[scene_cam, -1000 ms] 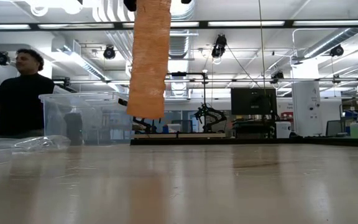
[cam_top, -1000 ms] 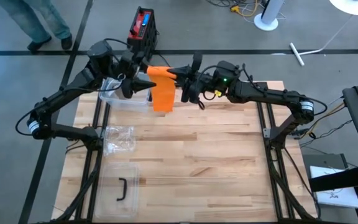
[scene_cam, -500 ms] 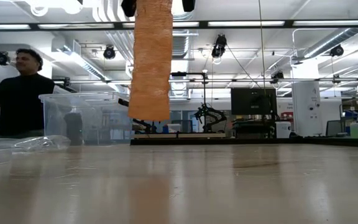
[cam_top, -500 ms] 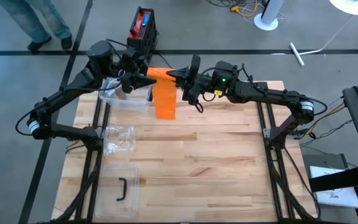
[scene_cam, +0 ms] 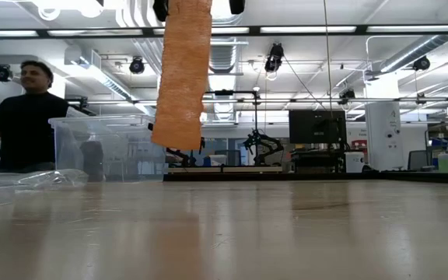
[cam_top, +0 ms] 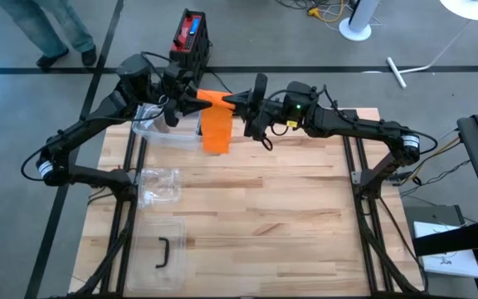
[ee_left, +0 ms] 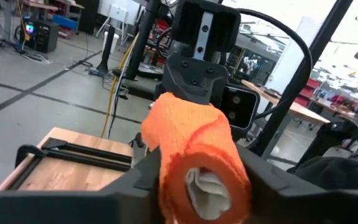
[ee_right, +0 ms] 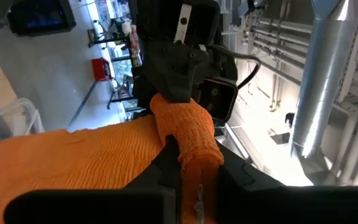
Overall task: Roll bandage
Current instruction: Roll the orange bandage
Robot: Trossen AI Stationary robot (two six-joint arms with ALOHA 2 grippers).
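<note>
1. Left gripper: raised above the far edge of the table; its fingers stand on either side of the orange bandage roll, closed in against the roll's sides so that it appears gripped; the roll's open core faces back toward this wrist.
2. Right gripper: opposite the left gripper, pointing at it, nearly tip to tip; its jaws are almost fully closed, pinching the same roll at the other end.
3. Bandage location: the roll sits between the two grippers, in the air; its long axis runs along the line from one gripper to the other; the unrolled tail hangs straight down from the roll, its free end clear of the table.
4. Governing relation: the tail lies directly below both grippers, at right angles to the roll axis; judged, turning the roll about that axis would wind the tail up.
5. Proximity: both arms are equally near; neither needs to travel.
</note>
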